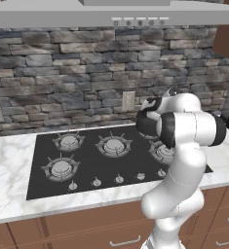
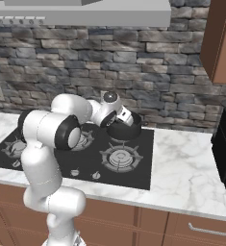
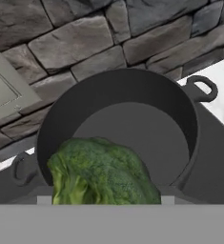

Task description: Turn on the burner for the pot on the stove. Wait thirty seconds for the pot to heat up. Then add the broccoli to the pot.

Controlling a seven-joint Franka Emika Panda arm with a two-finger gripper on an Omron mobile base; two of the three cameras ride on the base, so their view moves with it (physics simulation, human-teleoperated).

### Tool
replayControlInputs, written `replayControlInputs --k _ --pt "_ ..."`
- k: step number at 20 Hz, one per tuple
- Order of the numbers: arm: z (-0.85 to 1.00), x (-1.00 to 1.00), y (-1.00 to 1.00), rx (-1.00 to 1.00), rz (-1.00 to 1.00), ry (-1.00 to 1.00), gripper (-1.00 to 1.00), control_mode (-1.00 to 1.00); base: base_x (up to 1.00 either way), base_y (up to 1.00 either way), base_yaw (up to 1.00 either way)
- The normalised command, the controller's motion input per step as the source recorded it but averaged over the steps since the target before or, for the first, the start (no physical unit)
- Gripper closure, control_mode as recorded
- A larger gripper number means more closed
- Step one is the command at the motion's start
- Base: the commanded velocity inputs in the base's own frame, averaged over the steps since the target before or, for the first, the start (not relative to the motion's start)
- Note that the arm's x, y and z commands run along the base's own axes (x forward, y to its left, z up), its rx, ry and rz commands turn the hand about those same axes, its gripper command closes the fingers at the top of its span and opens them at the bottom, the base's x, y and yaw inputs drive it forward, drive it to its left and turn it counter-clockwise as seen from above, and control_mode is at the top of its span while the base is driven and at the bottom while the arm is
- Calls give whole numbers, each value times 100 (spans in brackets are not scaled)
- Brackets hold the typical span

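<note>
Broccoli (image 3: 104, 172) gripped between jaws set fairly wide on the floret, hanging over the near rim of the pot (image 3: 132, 128), at 6 o'clock in hand view. Pot on stove (image 1: 86, 168) rear right burner. Best carried further over the centre, lowered, then released cleanly inside.

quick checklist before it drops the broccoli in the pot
1. Broccoli in the hand: ok, it sits right at the fingers, apparently gripped.
2. Hand above the pot: ok, the open mouth lies directly below.
3. Pot bare inside: ok, grey bottom shows.
4. Pot on a back burner of the stove: ok.
5. Burner lit under the pot: cannot tell, no flame visible.
6. Right knob turned: cannot tell, too small.
</note>
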Motion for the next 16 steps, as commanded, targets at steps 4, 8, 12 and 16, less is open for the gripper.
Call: replayControlInputs --k 4,8,12,16 --pt "-12 24 -1 0 1 7 100 -100 0 0 0" --pt "-14 12 0 0 1 3 100 -100 0 0 0" --pt "-25 7 0 0 2 0 -100 -100 0 0 0" --pt "-15 0 0 0 1 0 -100 -100 0 0 0"
